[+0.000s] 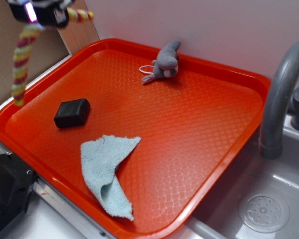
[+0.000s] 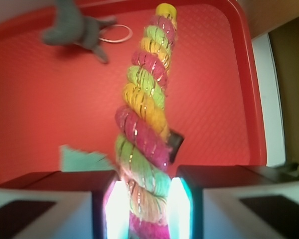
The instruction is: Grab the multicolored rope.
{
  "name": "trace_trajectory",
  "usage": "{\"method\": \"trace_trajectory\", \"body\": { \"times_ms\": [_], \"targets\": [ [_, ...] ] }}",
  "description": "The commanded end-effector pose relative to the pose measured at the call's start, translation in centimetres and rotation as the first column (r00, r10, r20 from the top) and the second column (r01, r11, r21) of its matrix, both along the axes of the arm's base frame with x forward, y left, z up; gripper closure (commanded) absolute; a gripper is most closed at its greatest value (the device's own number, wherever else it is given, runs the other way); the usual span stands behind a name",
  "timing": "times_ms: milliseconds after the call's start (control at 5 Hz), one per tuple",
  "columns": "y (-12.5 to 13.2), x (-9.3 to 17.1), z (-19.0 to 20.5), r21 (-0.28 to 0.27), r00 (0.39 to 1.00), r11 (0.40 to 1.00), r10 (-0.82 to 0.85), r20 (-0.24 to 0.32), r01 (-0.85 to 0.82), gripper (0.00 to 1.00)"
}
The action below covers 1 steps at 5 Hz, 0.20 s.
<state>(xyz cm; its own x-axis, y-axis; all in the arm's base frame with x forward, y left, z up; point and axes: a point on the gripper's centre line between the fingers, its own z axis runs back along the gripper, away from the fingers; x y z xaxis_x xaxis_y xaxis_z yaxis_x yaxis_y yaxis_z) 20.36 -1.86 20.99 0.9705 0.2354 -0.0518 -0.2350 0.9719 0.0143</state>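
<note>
In the wrist view the gripper (image 2: 144, 204) has its jaws clamped on the multicolored rope (image 2: 144, 119), whose yellow, pink-red and green twists run from between the lit inner faces toward 12 o'clock over the tray. In the exterior view the rope hangs off the gripper (image 1: 37, 12) at about 10 o'clock, above the tray's left rim, its long end drooping clear of the surface and a short end sticking out to the right. The orange tray (image 1: 199, 129) holds three things: a light blue cloth (image 1: 107, 172) crumpled near its 6 o'clock edge, a black block (image 1: 72, 112) toward 9 o'clock, and a small grey plush toy (image 1: 165, 62) with a white loop against the 12 o'clock rim. At 3 o'clock stands a grey faucet (image 1: 281, 94) over a sink (image 1: 264, 211).
</note>
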Motion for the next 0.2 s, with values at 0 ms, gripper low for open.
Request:
{"method": "trace_trajectory", "body": {
  "times_ms": [0],
  "targets": [
    [-2.28,0.54,2.66,-0.038,0.997,0.996,0.077,0.023,-0.076,1.00]
  ]
}}
